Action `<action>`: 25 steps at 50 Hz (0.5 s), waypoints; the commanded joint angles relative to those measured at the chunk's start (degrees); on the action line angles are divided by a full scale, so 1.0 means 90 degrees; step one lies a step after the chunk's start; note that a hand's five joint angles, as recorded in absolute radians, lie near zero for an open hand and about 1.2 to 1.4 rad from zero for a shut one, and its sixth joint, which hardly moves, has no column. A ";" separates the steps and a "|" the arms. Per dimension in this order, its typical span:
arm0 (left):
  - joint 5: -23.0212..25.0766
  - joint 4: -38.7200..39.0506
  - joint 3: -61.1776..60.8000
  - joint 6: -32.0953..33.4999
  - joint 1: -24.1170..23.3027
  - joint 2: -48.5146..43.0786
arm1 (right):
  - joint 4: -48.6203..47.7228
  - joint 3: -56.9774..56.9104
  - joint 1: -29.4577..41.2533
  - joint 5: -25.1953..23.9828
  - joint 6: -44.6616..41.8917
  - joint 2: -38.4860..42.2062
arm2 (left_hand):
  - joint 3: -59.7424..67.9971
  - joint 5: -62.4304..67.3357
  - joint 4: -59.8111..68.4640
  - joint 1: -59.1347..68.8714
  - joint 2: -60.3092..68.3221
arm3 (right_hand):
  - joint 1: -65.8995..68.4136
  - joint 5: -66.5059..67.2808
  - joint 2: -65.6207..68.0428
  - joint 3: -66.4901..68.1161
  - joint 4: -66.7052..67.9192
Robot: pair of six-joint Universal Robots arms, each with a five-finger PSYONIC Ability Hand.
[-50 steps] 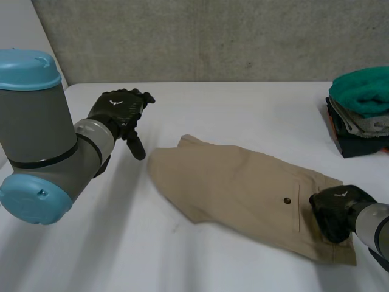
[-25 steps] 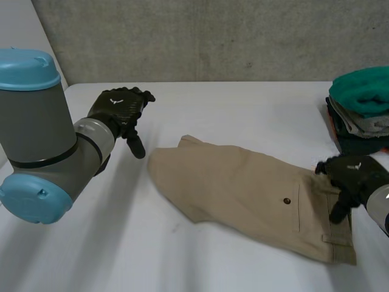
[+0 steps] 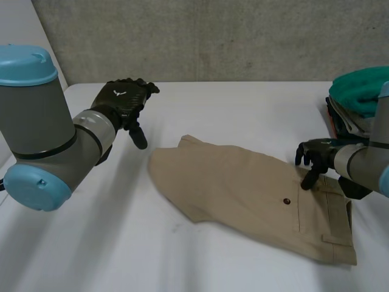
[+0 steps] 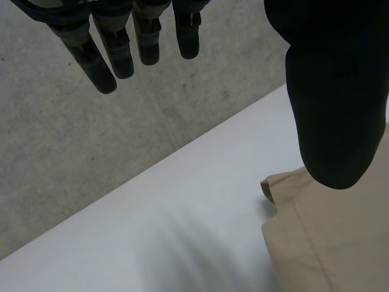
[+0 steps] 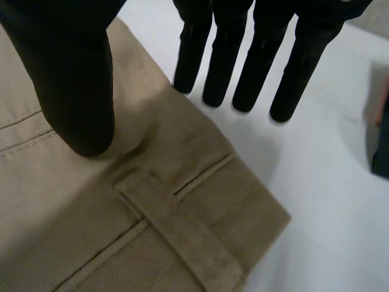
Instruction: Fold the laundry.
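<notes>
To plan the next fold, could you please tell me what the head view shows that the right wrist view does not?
Head view: the open left hand and a stack of folded clothes. Right wrist view: the fabric's weave and the seam stitching at the belt loop. Both: the tan shorts and the open right hand.

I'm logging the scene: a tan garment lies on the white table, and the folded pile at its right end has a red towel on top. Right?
Not quite: the towel topping the folded pile is teal, not red, as the head view shows. The tan garment does lie on the white table.
</notes>
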 commanded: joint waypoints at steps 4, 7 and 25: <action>0.0690 0.0056 0.0780 0.0284 0.0135 -0.0633 | -0.0159 -0.0033 0.0305 0.0064 0.0073 -0.0502 | -0.0200 -0.0285 -0.0136 -0.0154 -0.0179 | 0.4501 0.4529 0.4527 0.4538 0.4559; 0.0798 0.0046 0.1181 0.0440 0.0125 -0.0937 | -0.0267 0.0124 0.0589 -0.0033 0.0054 -0.1109 | -0.0200 -0.0285 -0.0136 -0.0154 -0.0179 | 0.4501 0.4529 0.4527 0.4538 0.4559; 0.1589 -0.2277 0.4610 0.2081 -0.0383 -0.3720 | -0.0335 0.0730 0.1478 -0.1362 -0.0532 -0.3786 | -0.0200 -0.0285 -0.0136 -0.0154 -0.0179 | 0.4501 0.4529 0.4527 0.4538 0.4559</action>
